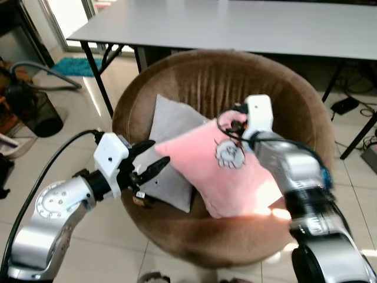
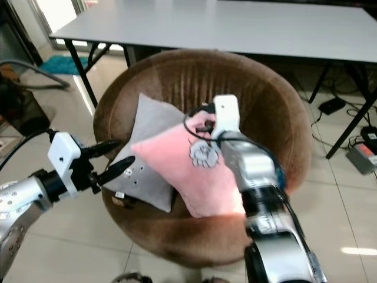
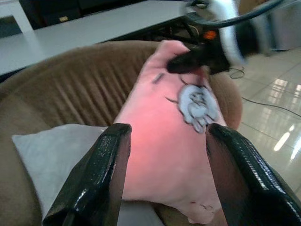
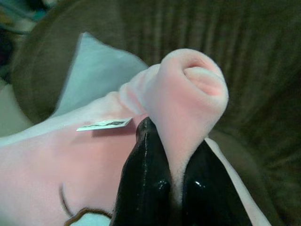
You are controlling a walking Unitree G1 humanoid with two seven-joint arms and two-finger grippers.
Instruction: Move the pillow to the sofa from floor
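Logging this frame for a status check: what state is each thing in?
pink pillow: pinched at its top corner, resting on the seat
grey pillow: leaning in the chair, partly under the pink one
right tool: shut on the pink pillow
left tool: open, beside the pillows

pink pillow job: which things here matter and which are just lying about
In the job:
pink pillow
brown round sofa
right pincer, pinching a pillow corner
left pincer, open

Lying about:
grey pillow
grey table
teal mat
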